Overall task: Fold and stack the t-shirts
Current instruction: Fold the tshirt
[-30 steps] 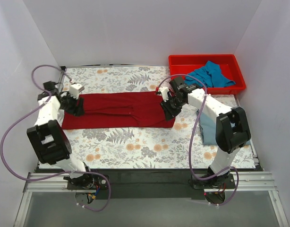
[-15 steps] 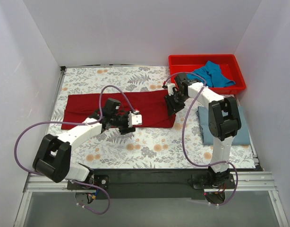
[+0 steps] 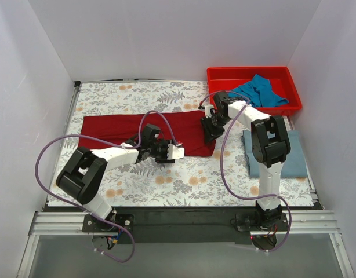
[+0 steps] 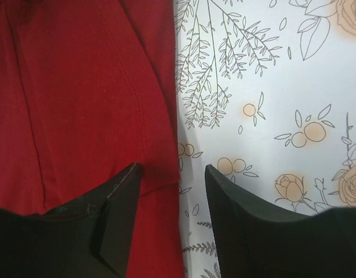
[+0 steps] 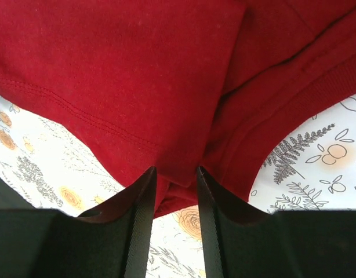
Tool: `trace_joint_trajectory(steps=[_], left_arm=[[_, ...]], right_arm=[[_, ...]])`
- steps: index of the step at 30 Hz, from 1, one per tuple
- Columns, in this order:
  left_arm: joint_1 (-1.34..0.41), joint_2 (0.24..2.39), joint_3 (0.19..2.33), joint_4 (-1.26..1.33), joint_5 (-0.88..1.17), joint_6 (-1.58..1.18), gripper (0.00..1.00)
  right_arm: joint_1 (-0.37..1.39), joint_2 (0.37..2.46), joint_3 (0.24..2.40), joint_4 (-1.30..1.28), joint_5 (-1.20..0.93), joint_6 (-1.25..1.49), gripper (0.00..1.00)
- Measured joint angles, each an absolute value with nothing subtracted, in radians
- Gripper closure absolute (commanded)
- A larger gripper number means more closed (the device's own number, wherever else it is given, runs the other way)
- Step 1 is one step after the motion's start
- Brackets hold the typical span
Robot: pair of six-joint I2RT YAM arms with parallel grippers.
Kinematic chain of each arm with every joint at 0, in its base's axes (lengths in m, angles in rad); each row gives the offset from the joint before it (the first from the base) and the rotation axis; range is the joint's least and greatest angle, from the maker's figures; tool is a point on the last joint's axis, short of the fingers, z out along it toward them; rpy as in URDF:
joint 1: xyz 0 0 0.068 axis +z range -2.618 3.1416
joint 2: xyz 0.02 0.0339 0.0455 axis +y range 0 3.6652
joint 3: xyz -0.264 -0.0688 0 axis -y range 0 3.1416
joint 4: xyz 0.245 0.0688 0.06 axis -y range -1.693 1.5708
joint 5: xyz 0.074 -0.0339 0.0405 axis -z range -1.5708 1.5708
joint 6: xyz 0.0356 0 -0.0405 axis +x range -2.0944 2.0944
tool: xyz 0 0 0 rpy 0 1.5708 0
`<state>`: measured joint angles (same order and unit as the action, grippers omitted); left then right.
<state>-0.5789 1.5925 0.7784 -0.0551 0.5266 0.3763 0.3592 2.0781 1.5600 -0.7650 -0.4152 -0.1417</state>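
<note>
Nearest, the left tool (image 4: 172, 169) hangs low with its jaws spread, straddling the near hem of the dark red t-shirt (image 3: 120, 127). One finger (image 4: 117, 202) is over the cloth and the other over the flowered surface (image 3: 166, 179). The shirt lies flat in a long band across the middle of that surface. To fold well from here, this tool should probably slide in until the hem sits deep between the jaws before it pinches. A shallow bite on one layer would likely slip.

At the near right a folded grey-blue t-shirt (image 3: 297, 162) lies flat, seemingly the base of the stack.

Further back, at the red shirt's right end, the right tool (image 5: 175, 171) is still partly open, closing on a tuck of that cloth. The two tools should lift evenly and carry the edge across without dragging the far layer.

Farthest, a teal-blue t-shirt (image 3: 259, 91) lies crumpled in the red bin (image 3: 250, 70), not yet folded.
</note>
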Motion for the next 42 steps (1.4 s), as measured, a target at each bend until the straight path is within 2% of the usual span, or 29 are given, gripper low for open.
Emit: trace_joint_trajectory(steps=[3, 4, 6, 7, 8, 9, 22, 30, 42], left_arm=[[-0.586, 1.614, 0.778, -0.034, 0.512, 0.389, 0.6], [-0.587, 1.62, 0.779, -0.025, 0.506, 0.39, 0.71], [-0.587, 1.631, 0.781, -0.014, 0.496, 0.395, 0.82], [-0.587, 1.636, 0.783, -0.013, 0.49, 0.396, 0.93], [-0.587, 1.64, 0.785, -0.013, 0.485, 0.395, 0.99], [-0.587, 1.643, 0.788, -0.012, 0.48, 0.395, 1.0], [-0.577, 1.643, 0.885, 0.001, 0.466, 0.36, 1.0], [-0.477, 1.672, 0.986, 0.016, 0.47, 0.337, 1.0], [-0.37, 1.825, 1.071, 0.097, 0.472, 0.324, 1.0]], right_arm=[[0.353, 2.084, 1.565, -0.765, -0.43, -0.137, 0.69], [0.353, 2.084, 1.567, -0.765, -0.434, -0.136, 0.72], [0.352, 2.084, 1.57, -0.765, -0.443, -0.134, 0.81], [0.35, 2.084, 1.571, -0.765, -0.449, -0.134, 0.85], [0.348, 2.084, 1.572, -0.765, -0.454, -0.134, 0.93], [0.348, 2.084, 1.574, -0.765, -0.458, -0.136, 0.99], [0.348, 2.083, 1.647, -0.77, -0.489, -0.134, 0.99], [0.348, 2.086, 1.776, -0.77, -0.485, -0.135, 0.99], [0.348, 2.242, 2.006, -0.75, -0.447, -0.133, 0.99]])
